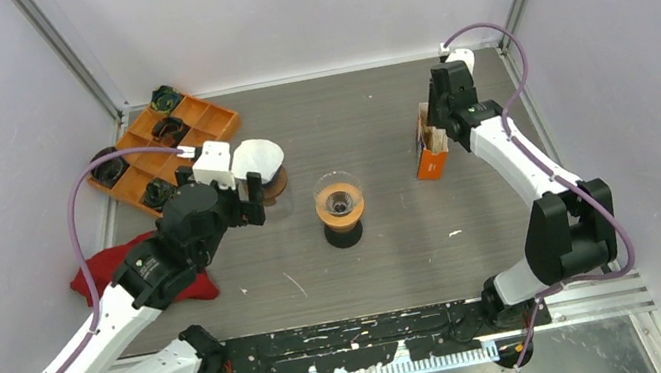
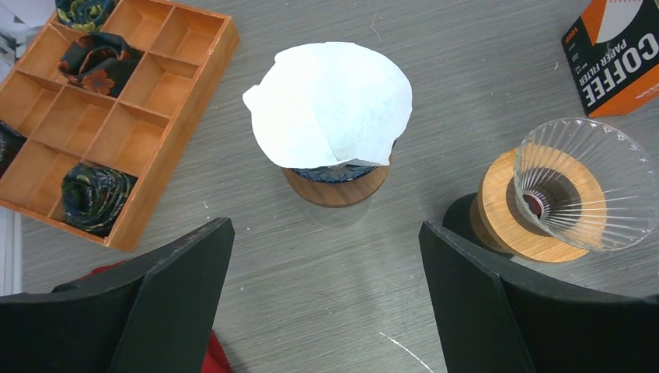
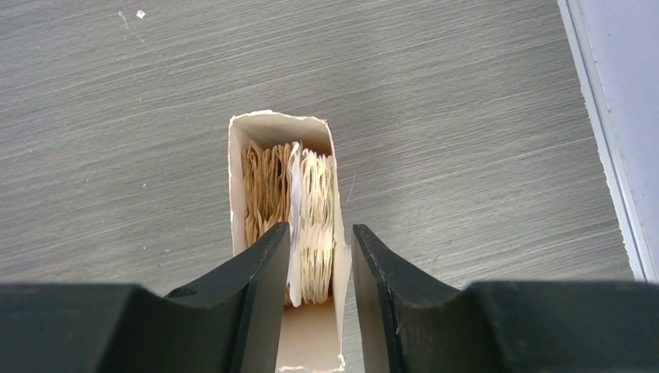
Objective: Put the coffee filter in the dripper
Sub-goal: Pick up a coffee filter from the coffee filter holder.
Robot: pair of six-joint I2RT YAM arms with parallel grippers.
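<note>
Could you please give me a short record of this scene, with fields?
dripper: glass, wooden collar, empty, mid-table
white filter: draped over a wooden-collared vessel beside the dripper
left gripper: open, above the white filter
right gripper: jaws around the filter stack in the filter box; grip unclear
tray: wooden, rolled fabric in some compartments

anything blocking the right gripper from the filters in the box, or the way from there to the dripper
Nothing covers the filters: the box top is open and the right gripper straddles them, though one finger seems to be outside the box's side wall. Between box and dripper only bare table shows.
</note>
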